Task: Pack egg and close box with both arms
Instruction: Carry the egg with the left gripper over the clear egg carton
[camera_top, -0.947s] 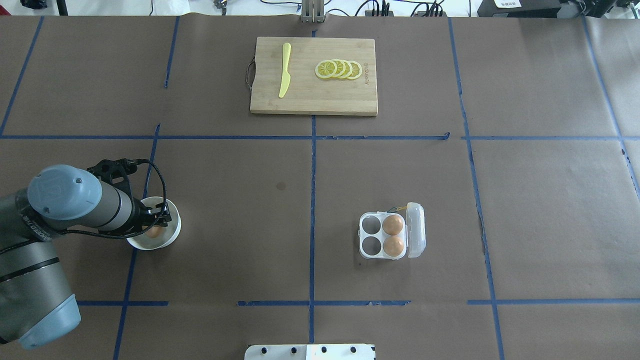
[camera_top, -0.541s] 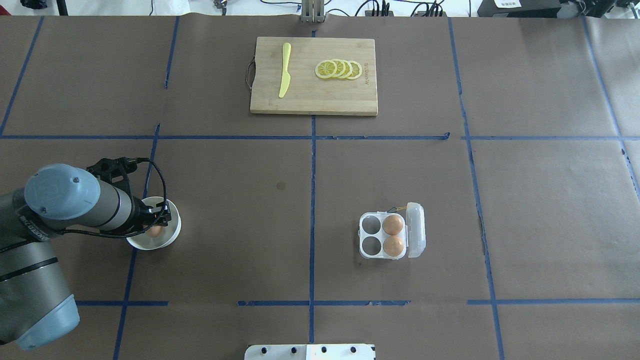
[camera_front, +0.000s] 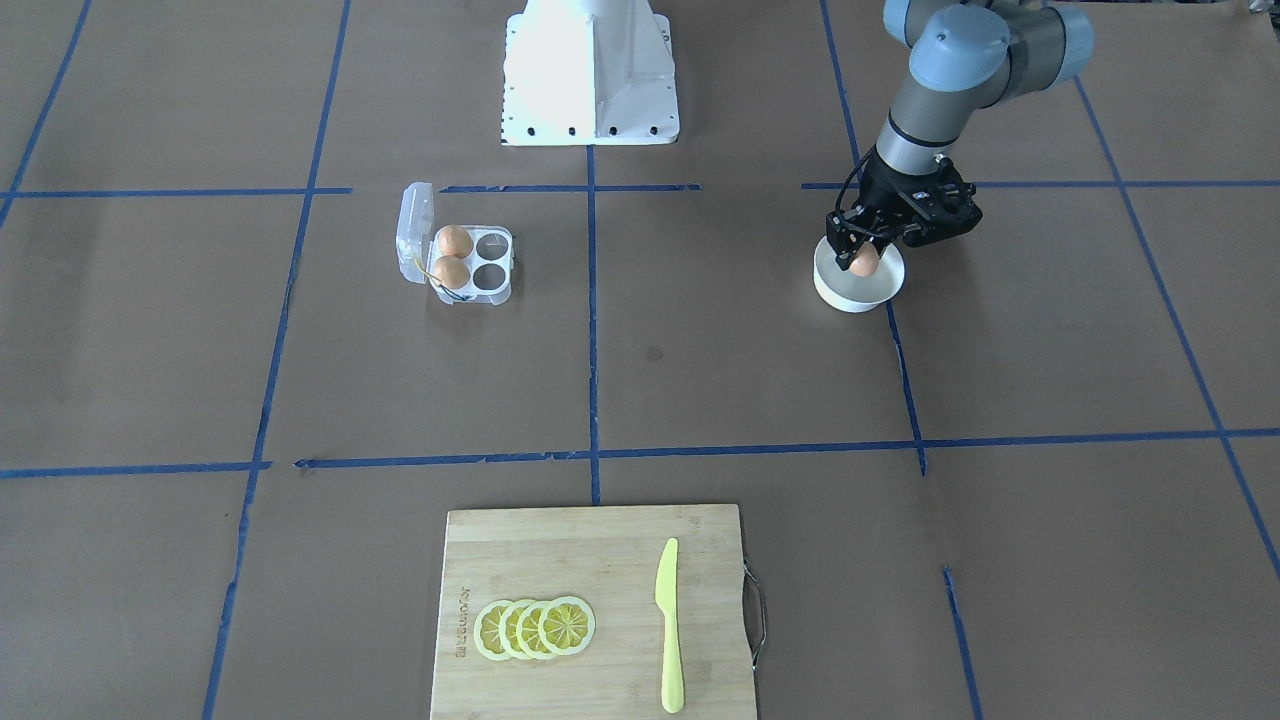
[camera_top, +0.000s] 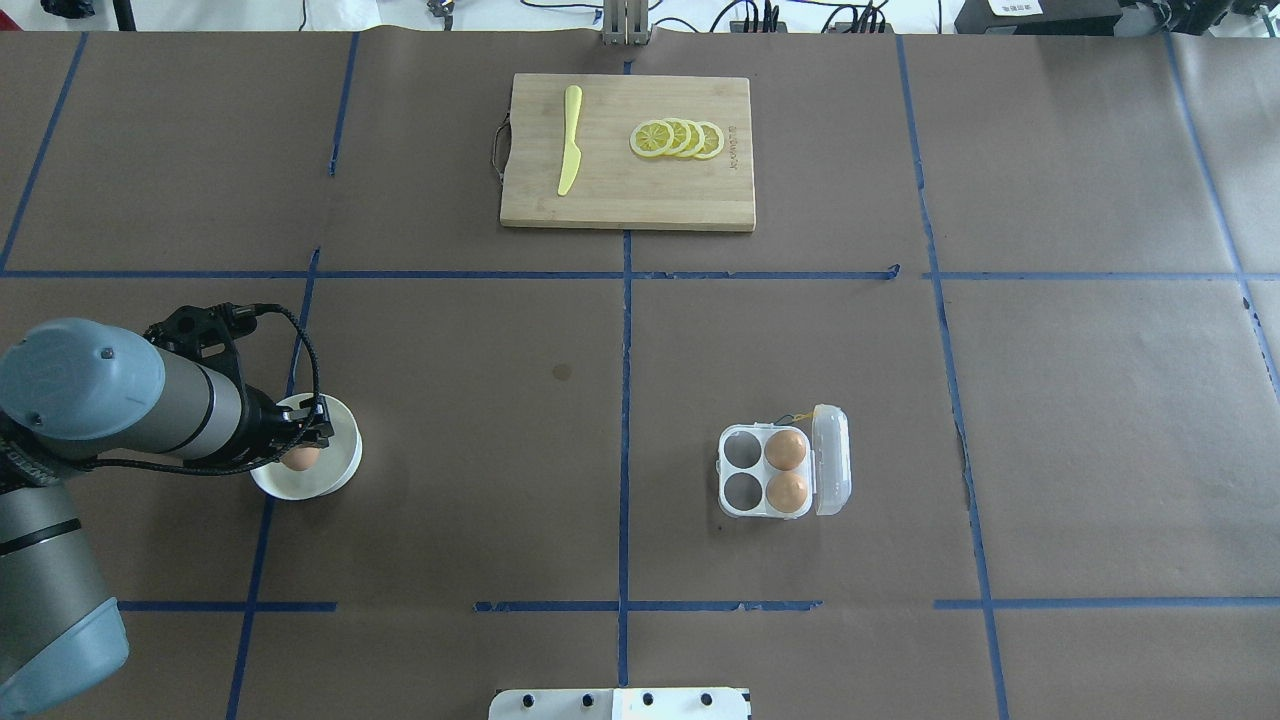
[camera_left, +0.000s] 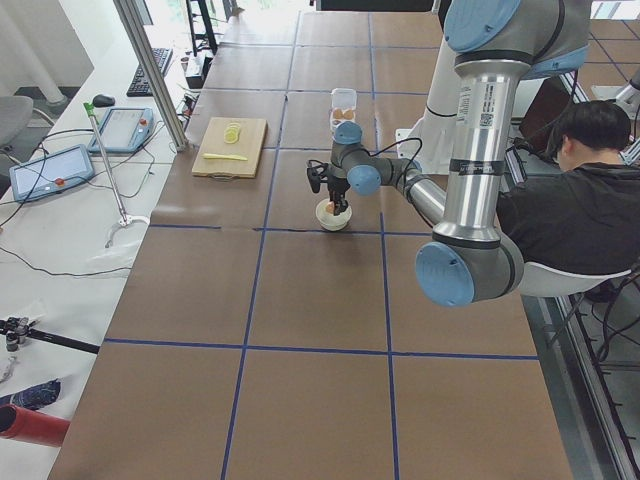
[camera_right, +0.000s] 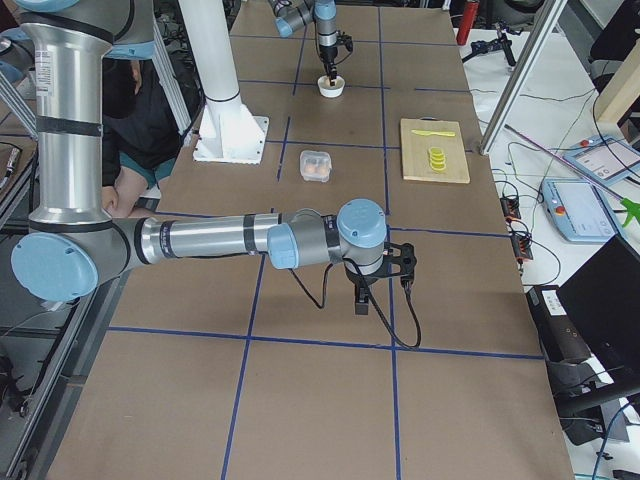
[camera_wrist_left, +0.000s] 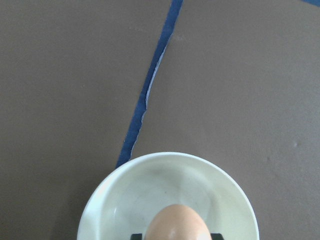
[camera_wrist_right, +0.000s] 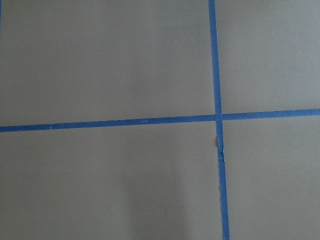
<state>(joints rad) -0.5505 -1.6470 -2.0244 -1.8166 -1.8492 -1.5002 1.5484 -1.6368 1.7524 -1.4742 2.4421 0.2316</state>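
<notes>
the left arm (camera_top: 180, 410) is drawing back with its jaws clamped on the egg (camera_front: 864, 262), raising it out of the white bowl (camera_front: 850, 295), so carrying it across the worktop to the open box (camera_front: 490, 272) is likely coming next; the right arm's (camera_right: 200, 238) jaws cannot be judged.

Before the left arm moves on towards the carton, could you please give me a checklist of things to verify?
1. Egg gripped by the left pincer: ok, shut on it above the white bowl.
2. Egg clear of the bowl's rim: cannot tell.
3. Box lid open: ok, folded back to one side.
4. Free cells: ok, two empty, on the side away from the lid.
5. Right pincer ready for closing: cannot tell, seen only from a side view.
</notes>
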